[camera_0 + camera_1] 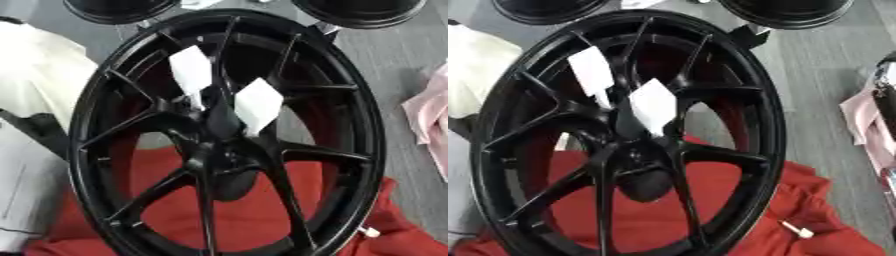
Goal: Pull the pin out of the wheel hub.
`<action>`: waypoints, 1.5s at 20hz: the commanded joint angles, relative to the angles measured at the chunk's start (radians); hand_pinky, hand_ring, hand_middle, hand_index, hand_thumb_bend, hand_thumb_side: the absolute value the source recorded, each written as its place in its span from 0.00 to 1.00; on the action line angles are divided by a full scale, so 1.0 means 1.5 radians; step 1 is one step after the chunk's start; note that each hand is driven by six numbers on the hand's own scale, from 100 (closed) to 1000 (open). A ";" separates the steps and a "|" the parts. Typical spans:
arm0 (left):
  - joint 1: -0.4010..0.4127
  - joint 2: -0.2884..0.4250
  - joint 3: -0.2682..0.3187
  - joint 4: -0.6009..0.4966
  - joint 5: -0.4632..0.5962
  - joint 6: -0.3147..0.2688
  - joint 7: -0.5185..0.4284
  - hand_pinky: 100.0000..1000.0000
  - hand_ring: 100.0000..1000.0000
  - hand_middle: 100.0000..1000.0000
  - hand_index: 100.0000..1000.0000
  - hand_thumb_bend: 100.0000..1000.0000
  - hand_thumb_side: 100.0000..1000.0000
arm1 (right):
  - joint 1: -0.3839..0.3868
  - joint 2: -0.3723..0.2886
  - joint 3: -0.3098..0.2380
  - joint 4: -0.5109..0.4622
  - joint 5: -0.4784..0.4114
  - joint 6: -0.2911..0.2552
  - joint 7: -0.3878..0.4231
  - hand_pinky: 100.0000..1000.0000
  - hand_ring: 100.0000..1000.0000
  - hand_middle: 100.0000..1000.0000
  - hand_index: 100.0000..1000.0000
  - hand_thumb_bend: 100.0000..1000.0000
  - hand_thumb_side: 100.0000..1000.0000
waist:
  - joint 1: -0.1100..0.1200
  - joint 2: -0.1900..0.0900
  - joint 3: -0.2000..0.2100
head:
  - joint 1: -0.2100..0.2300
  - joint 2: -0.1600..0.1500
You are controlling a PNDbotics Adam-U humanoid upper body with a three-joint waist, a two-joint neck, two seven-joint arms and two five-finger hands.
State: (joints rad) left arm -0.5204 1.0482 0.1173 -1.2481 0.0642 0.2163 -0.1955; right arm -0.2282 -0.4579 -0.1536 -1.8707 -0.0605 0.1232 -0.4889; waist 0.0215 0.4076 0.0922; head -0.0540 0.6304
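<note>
**Black wheel on red cloth, no robot hands anywhere in the shot**

Closest to the camera there's a red cloth (254,220) bunched under the bottom of the wheel, running along the whole lower edge. A small white peg-looking thing (798,231) lies on the cloth just past the rim at lower right; can't tell what it really is.

The big black wheel (367,130) fills most of the picture, leaning a bit to one side, its thin spokes all meeting at the hub (214,155) slightly below the middle. The hub area is dark and I honestly can't pick out a pin in there. Just above the hub, two white tags (258,102) stick up between the spokes, side by side, the left one higher.

As for the hands: neither the left nor the right one shows in either eye view, so I can't say if they're relaxed, clenched or grabbing anything.

Off to the left is some white fabric (39,65), and on the right edge a pink cloth (429,115) lies on the grey floor (402,60).

Furthest back, two more black wheels (363,12) poke in at the top edge, only partly visible.
</note>
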 commanded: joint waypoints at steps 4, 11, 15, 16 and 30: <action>0.000 0.022 0.001 0.005 -0.058 -0.038 -0.050 0.85 0.82 0.78 0.94 0.40 0.77 | -0.004 -0.007 -0.001 -0.011 -0.003 -0.003 0.003 0.80 0.74 0.66 0.83 0.00 0.47 | -0.001 -0.015 0.002 | 0.001 -0.005; -0.002 0.016 0.007 0.004 -0.085 -0.046 -0.078 0.84 0.81 0.77 0.93 0.37 0.79 | -0.004 -0.007 -0.001 -0.011 -0.003 -0.003 0.004 0.80 0.74 0.66 0.83 0.00 0.47 | -0.002 -0.016 0.003 | 0.001 -0.002; -0.002 0.014 0.009 0.003 -0.072 -0.045 -0.079 0.82 0.79 0.75 0.91 0.26 0.84 | -0.004 -0.007 -0.002 -0.010 -0.003 -0.003 0.004 0.80 0.74 0.66 0.83 0.00 0.47 | -0.002 -0.017 0.004 | 0.000 -0.001; -0.003 0.013 0.010 0.002 -0.064 -0.044 -0.078 0.82 0.78 0.74 0.90 0.20 0.86 | -0.004 -0.007 -0.001 -0.010 -0.003 -0.003 0.004 0.80 0.74 0.66 0.83 0.00 0.47 | -0.002 -0.017 0.005 | 0.000 -0.001; 0.002 -0.088 0.054 -0.171 0.084 -0.123 0.045 0.70 0.60 0.56 0.78 0.00 0.88 | -0.005 -0.012 -0.005 -0.020 0.007 -0.001 0.000 0.80 0.74 0.66 0.83 0.00 0.48 | -0.011 -0.027 0.015 | -0.001 0.002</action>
